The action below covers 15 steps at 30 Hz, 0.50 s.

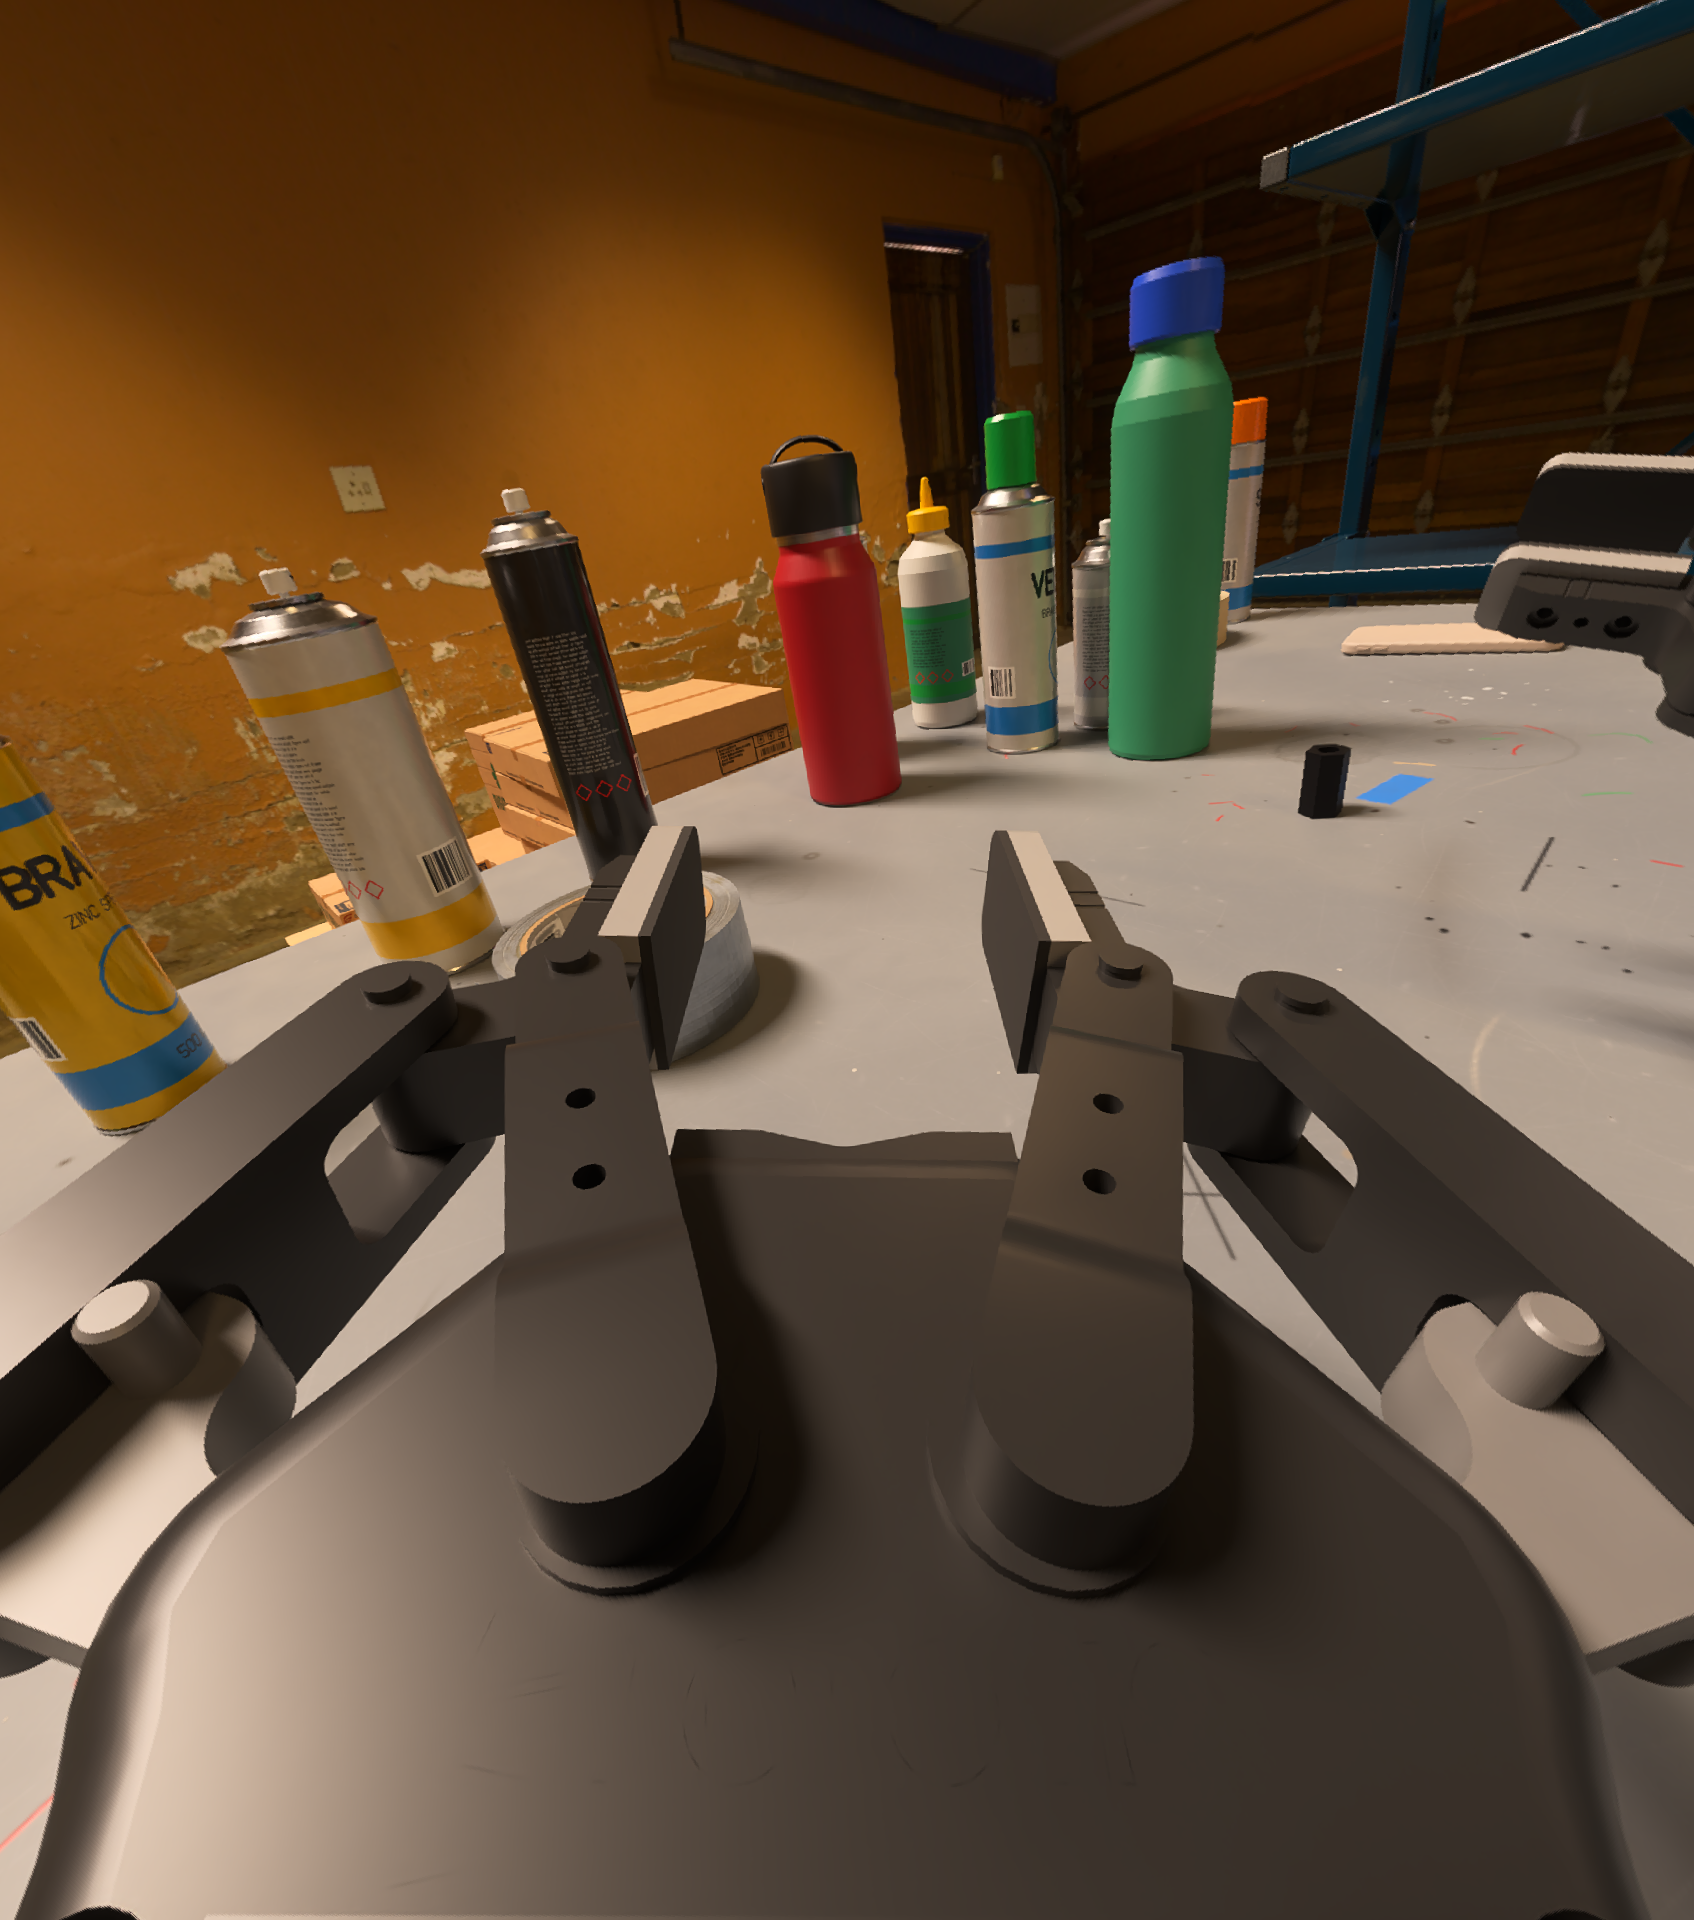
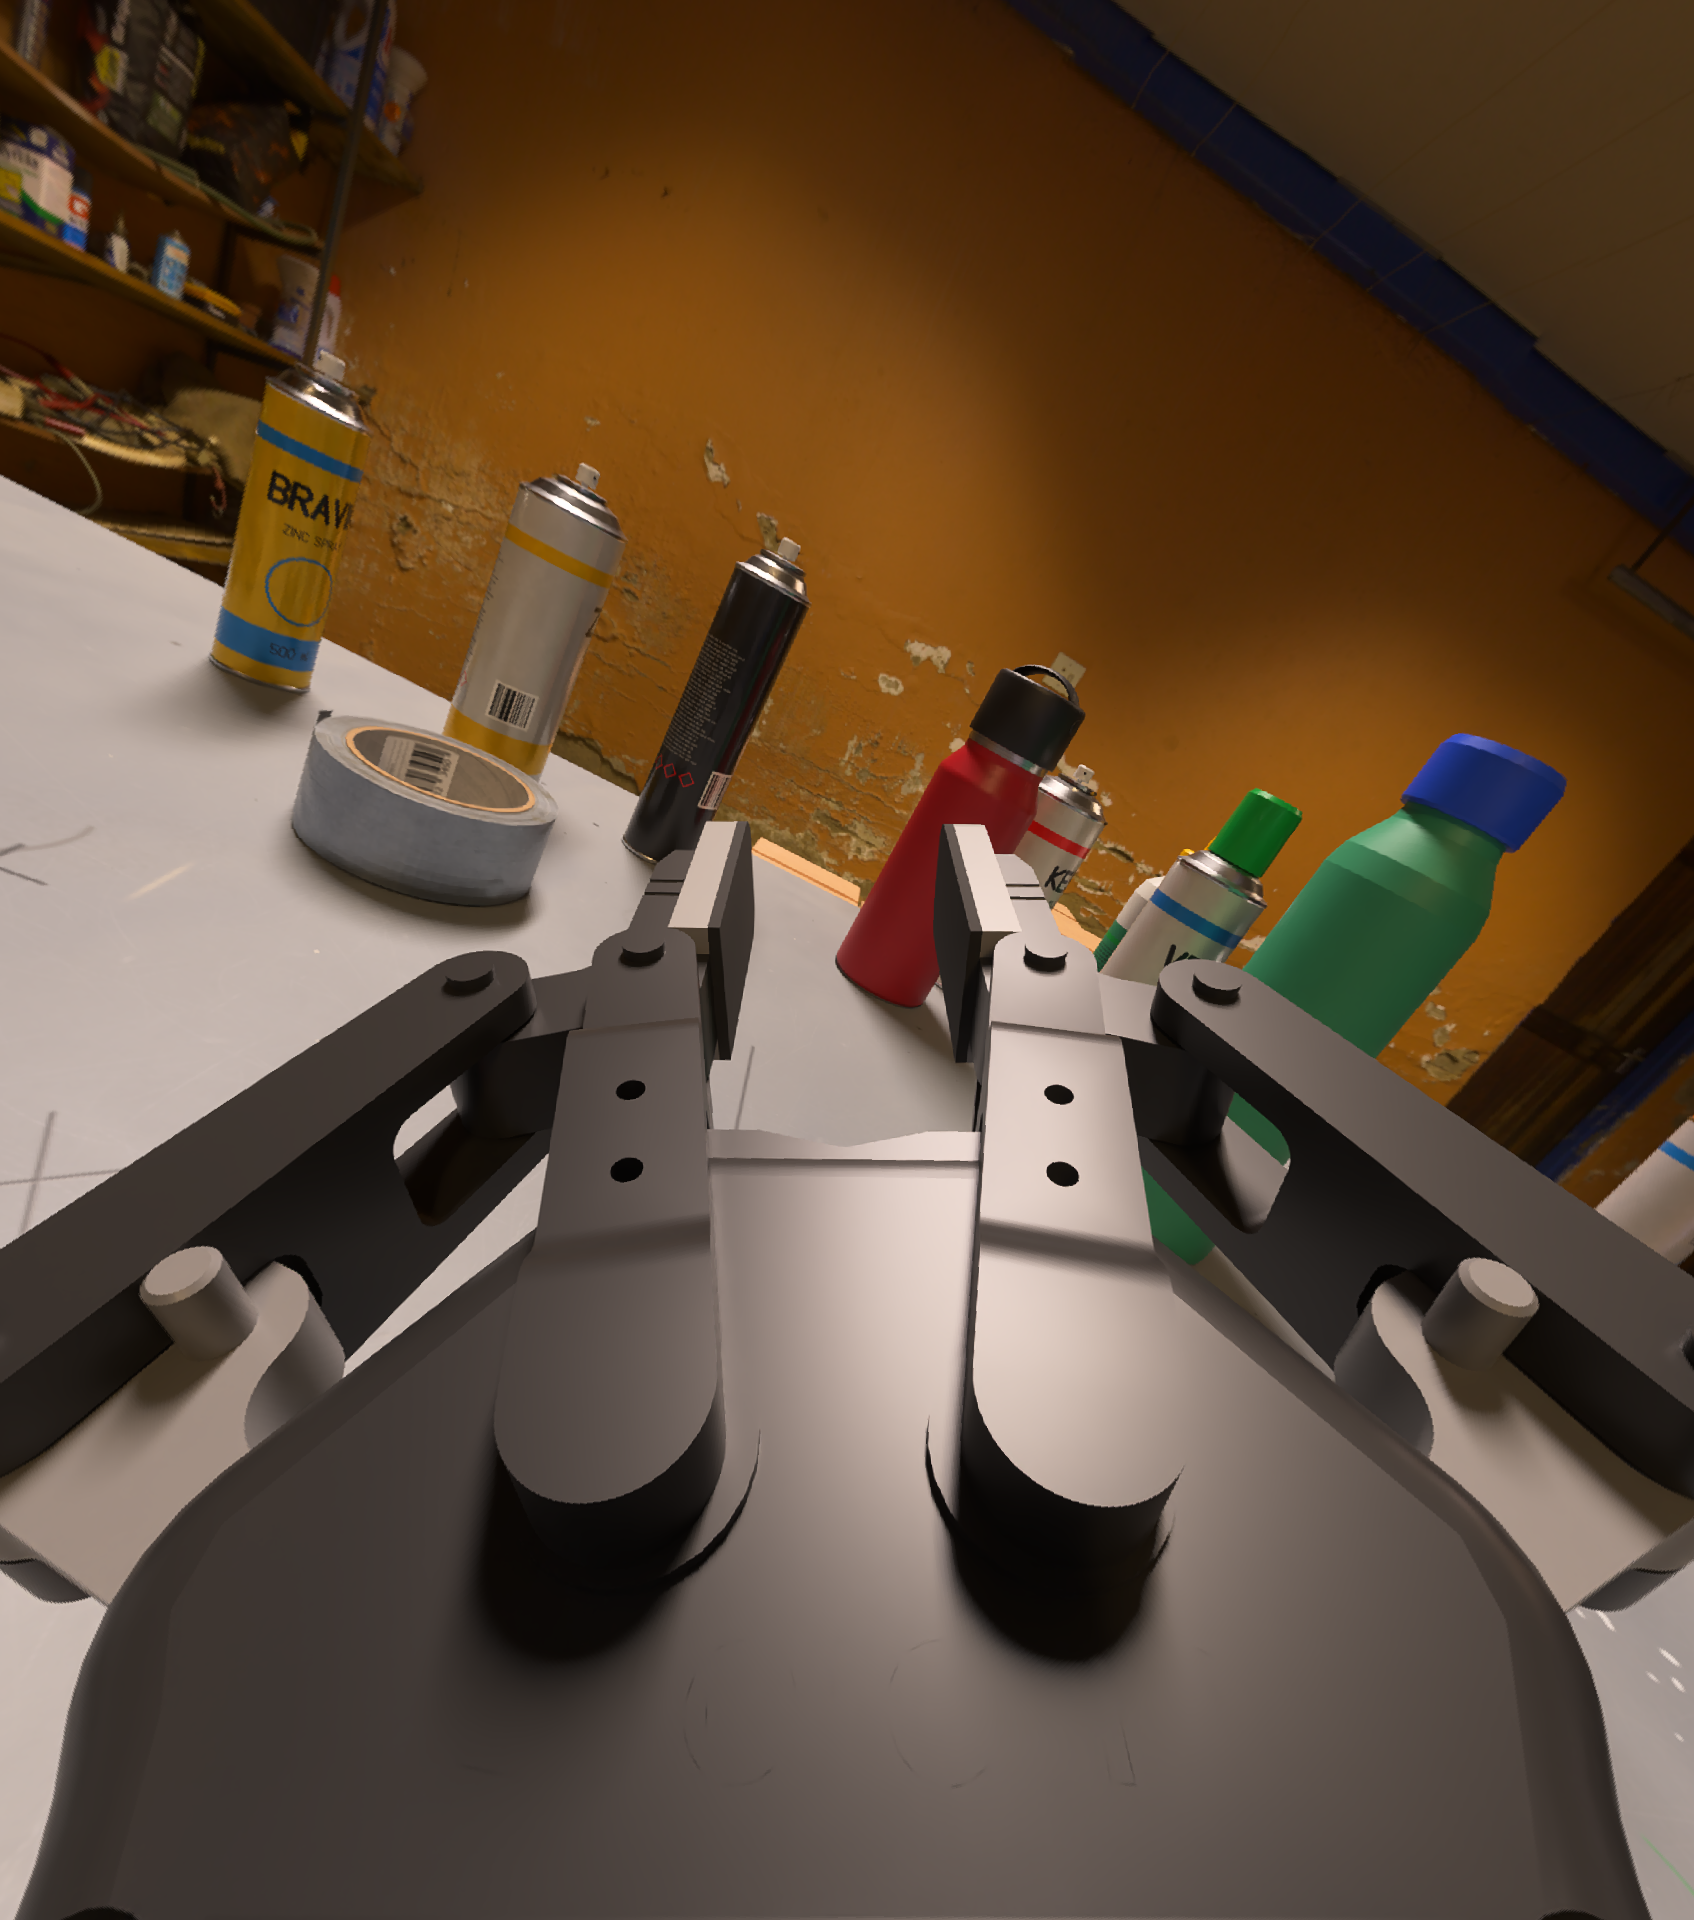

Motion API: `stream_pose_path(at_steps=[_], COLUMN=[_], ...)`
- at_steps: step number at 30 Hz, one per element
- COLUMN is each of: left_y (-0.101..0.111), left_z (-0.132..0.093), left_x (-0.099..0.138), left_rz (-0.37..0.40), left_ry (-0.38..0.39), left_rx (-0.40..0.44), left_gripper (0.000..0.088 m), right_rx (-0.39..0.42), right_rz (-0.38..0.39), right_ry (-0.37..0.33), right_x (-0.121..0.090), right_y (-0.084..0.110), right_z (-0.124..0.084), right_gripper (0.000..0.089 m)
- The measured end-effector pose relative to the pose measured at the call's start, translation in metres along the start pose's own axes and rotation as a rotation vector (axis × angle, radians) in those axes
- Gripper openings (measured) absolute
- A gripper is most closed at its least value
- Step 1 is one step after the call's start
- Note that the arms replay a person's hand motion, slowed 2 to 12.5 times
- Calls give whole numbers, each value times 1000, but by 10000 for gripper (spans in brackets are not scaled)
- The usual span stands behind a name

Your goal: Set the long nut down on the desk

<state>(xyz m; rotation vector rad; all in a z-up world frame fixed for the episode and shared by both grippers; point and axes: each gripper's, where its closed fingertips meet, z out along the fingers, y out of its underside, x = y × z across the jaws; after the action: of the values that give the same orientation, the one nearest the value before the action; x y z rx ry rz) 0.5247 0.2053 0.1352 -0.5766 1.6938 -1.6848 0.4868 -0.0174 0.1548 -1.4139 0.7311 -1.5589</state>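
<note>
The long nut (image 1: 1324,780) is a small black hexagonal piece standing upright on the grey desk (image 1: 1445,987), far right of centre in the left wrist view, beside a blue mark. My left gripper (image 1: 843,935) is open and empty, low over the desk, well short and left of the nut. My right gripper (image 2: 843,935) is open and empty; the nut does not show in the right wrist view. The right gripper also shows at the right edge of the left wrist view (image 1: 1591,582), above and right of the nut, apart from it.
A row of spray cans and bottles stands along the desk's far edge: yellow can (image 1: 43,925), black can (image 1: 568,675), red bottle (image 1: 832,634), green bottle (image 1: 1170,520). A roll of grey tape (image 2: 422,805) lies near the cans. A flat beige block (image 1: 1445,639) lies at the back right.
</note>
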Motion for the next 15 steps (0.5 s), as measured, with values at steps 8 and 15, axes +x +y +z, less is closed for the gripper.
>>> stream_pose_path(at_steps=[8, 15], left_y=[3, 5], left_z=[1, 1], left_x=[2, 4], left_rz=[21, 52], left_ry=[-3, -9], left_rx=[-2, -2], left_gripper=[488, 484], right_rx=[34, 48], right_rz=[111, 158], right_ry=[1, 15], right_x=[8, 16], right_y=[-3, -1], right_z=[-4, -6], right_gripper=[321, 321])
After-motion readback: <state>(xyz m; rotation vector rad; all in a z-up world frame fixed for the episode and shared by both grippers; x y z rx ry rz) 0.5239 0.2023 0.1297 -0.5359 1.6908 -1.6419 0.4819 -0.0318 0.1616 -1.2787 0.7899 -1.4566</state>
